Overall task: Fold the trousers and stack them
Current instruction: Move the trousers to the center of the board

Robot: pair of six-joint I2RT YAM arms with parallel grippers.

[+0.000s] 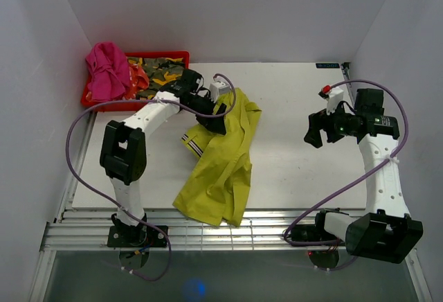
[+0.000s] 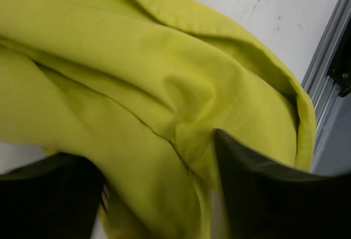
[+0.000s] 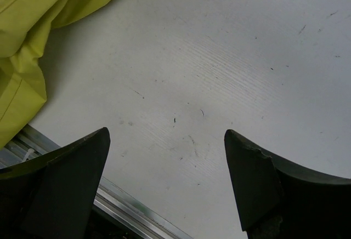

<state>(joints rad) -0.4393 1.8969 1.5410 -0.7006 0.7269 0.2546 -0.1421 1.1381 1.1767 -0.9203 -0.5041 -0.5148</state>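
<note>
- White walls close in a white counter [image 1: 304, 170] in the top view. A red bin [image 1: 178, 57] stands at its far left corner, with a pink cloth [image 1: 107, 70] and a camouflage cloth [image 1: 165, 73] in it.
- The trousers [image 1: 221, 167] lie crumpled in a long heap across the counter's middle. They run from near the bin to the near edge, and a striped band [image 1: 194, 143] shows on their left side.
- The left tool [image 1: 217, 122] hangs over the far end of the trousers. The right tool [image 1: 313, 134] hangs over bare counter, well apart from the cloth.
- In the left wrist view, yellow-green folds of the trousers [image 2: 164, 85] fill most of the frame. The left tool [image 2: 159, 195] is parted, and cloth lies between its dark fingers [image 2: 263, 195] without being pinched. A corner of counter [image 2: 263, 9] and a metal rail [image 2: 323, 69] show at the right.
- In the right wrist view, the right tool [image 3: 167, 178] is spread wide over scuffed counter [image 3: 219, 58] and holds nothing. The trousers [image 3: 33, 30] show at the upper left, clear of the fingers [image 3: 66, 184].
</note>
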